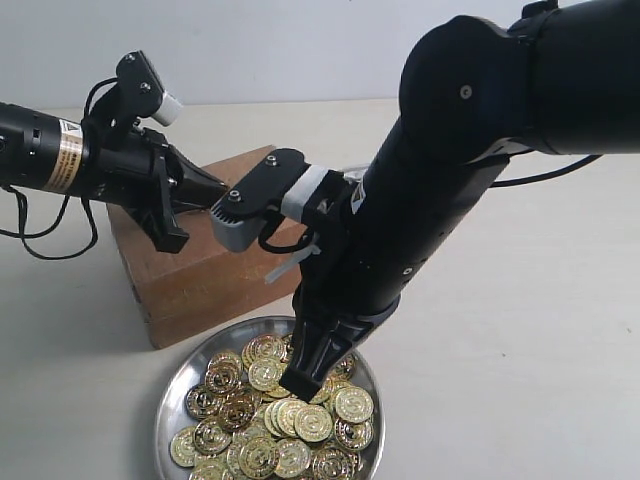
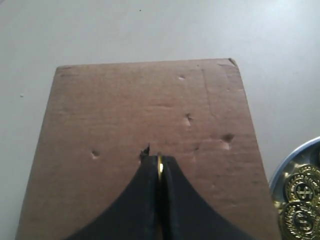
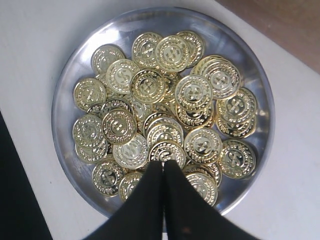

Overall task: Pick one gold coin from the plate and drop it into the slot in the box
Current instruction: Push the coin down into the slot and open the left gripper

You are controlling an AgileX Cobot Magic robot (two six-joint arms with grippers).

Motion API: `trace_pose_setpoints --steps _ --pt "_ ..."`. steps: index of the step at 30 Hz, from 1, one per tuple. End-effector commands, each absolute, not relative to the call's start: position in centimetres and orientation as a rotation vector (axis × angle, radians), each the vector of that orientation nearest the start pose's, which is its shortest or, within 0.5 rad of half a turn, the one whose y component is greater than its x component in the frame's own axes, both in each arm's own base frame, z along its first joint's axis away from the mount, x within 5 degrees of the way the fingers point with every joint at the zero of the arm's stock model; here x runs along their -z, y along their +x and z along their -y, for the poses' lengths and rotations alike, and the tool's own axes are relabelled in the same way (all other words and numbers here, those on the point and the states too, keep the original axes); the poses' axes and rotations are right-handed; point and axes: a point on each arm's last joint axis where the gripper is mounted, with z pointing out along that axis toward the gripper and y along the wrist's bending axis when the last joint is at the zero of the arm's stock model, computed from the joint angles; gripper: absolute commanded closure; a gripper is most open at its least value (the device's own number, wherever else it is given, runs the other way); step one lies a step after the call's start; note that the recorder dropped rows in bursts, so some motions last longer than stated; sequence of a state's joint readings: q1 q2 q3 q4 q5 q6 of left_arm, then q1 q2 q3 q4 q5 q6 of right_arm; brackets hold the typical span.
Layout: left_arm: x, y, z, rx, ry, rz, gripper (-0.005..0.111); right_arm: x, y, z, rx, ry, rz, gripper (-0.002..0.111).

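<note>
A gold coin (image 2: 160, 168) is pinched edge-on by the left gripper (image 2: 160, 161) at the slot (image 2: 145, 151) on the box (image 2: 150, 105); the right gripper (image 3: 163, 167) is held, fingers pressed together, over the near plate (image 3: 65, 95).

Round silver plate (image 3: 250, 65) noted on a pale table (image 3: 35, 45); plate heaped with gold coins (image 3: 165, 115), many overlapping, embossed faces up; bare metal seen only along the rim and inner wall; right gripper (image 3: 163, 162) seen above the heap near the rim, black jaws pressed together, nothing visible between them; corner of a brown box (image 3: 280, 25) seen near the plate, not touching it.
</note>
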State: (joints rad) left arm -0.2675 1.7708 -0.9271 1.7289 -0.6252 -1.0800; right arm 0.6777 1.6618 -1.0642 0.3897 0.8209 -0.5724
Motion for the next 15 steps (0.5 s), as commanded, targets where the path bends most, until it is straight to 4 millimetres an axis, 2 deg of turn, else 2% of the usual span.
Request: trace_pose_setpoints --steps 1,9,11,13,14,15 --pt "-17.78 31.73 14.00 0.515 1.251 -1.928 0.107 -21.66 23.22 -21.74 -0.472 -1.400 -2.504 0.108" --pt "-17.81 31.65 14.08 0.529 1.257 -1.922 0.106 -21.66 23.22 -21.74 -0.472 -1.400 -2.504 0.108" --pt "-17.81 31.65 14.08 0.529 1.257 -1.922 0.102 -21.66 23.22 -21.74 -0.472 -1.400 -2.504 0.108" --pt "-17.81 31.65 14.08 0.529 1.257 -1.922 0.091 -21.66 23.22 -21.74 -0.472 -1.400 -2.504 0.108" --pt "-17.84 31.58 14.14 0.541 1.261 -1.917 0.076 -21.66 23.22 -21.74 -0.472 -1.400 -2.504 0.108" --pt "-17.84 31.57 14.15 0.544 1.262 -1.917 0.066 -21.66 23.22 -21.74 -0.472 -1.400 -2.504 0.108"
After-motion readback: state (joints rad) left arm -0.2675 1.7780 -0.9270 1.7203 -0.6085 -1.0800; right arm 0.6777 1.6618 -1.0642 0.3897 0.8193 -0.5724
